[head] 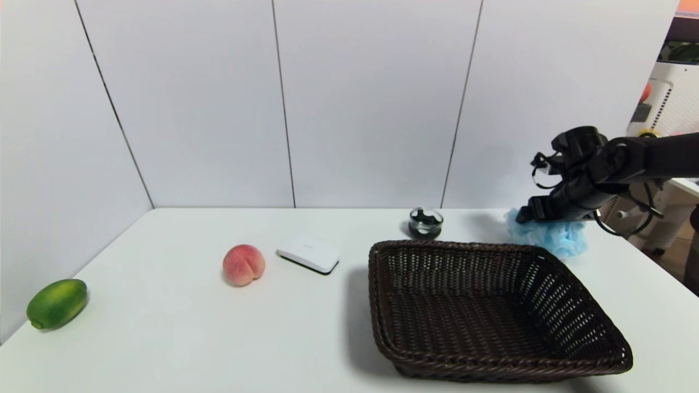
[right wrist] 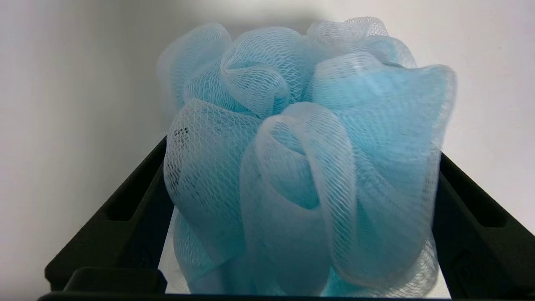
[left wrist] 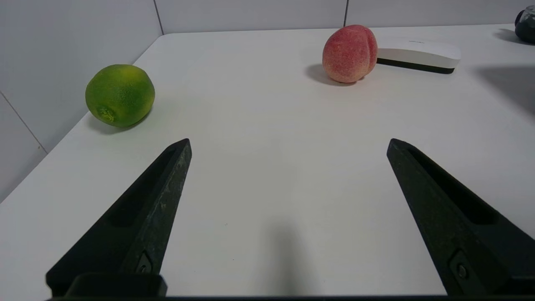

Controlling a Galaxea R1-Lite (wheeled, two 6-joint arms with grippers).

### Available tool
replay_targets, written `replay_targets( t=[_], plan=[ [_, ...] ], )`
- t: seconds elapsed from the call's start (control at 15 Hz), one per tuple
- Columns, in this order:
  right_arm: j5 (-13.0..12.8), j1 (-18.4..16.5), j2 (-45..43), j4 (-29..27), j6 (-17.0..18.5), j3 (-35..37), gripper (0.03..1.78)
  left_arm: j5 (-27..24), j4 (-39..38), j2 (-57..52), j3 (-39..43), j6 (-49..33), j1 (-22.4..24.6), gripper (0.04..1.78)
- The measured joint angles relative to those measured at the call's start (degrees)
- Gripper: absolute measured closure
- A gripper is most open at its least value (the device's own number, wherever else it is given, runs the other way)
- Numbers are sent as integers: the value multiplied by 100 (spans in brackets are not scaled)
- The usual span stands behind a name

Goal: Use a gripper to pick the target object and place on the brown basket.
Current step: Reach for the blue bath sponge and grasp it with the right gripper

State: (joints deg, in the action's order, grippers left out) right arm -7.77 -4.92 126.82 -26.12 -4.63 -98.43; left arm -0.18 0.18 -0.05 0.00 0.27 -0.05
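Right hand (right wrist: pixel 301 217) straddles puff (right wrist: pixel 301 159) — no legible writing.

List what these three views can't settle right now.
- Right gripper fingertips: in the right wrist view the blue bath puff covers them; whether they press it is unclear.
- Puff's far side, head view: the arm hides it.
- Small dark jar contents: too small in the head view, cut by the edge in the left wrist view.
- Left gripper, open: outside the head view.
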Motion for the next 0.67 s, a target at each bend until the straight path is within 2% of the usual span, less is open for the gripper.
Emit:
replay_targets(
  t=[0.33, 0.4, 0.53, 0.67],
  plan=[
    [-4, 0, 100, -132, 12, 16, 11, 0, 0, 0, 0, 0, 0, 13],
    [-2, 0, 99, -138, 6, 33, 20, 0, 0, 0, 0, 0, 0, 13],
    [-2, 0, 85, -140, 6, 55, 53, 0, 0, -2, 0, -2, 0, 13],
    [0, -20, 55, -146, 9, 100, 79, 0, 0, 0, 0, 0, 0, 13]
  ],
)
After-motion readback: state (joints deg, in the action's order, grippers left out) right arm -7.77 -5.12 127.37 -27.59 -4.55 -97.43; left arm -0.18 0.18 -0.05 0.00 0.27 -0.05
